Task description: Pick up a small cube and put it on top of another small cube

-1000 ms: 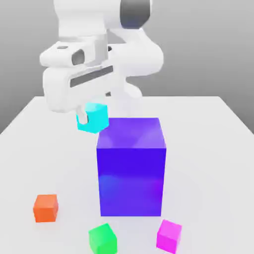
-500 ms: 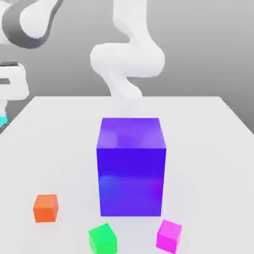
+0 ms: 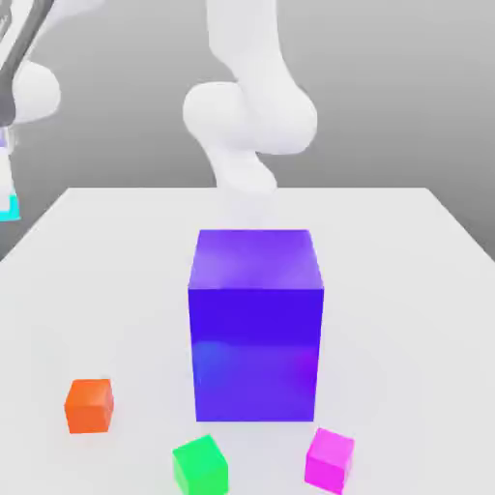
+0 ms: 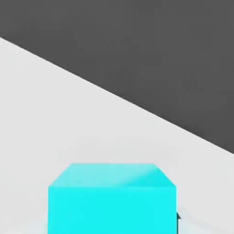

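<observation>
I see the gripper point(image 3: 8, 198) at the exterior view's left edge, pinching a cyan cube point(image 4: 112, 199); magenta cube point(image 3: 330, 460) lies untouched on the table point(image 3: 406, 251).

The big blue-purple block point(image 3: 255, 324) stands in the middle of the white table point(image 3: 406, 290) and is the main obstacle: it rises far above everything else and blocks any straight low path across the centre. Just behind it rises the arm's white column point(image 3: 247, 116). Along the near edge sit three low cubes: the orange cube point(image 3: 89, 404) well off toward the exterior view's left, the green cube point(image 3: 200, 465) and the magenta-pink cube point(image 3: 330, 459) close in front of the block, with gaps between them. The table's right side and back corners lie open. At the far left edge, a cyan cube point(image 3: 9, 206) hangs above the table's side.
</observation>
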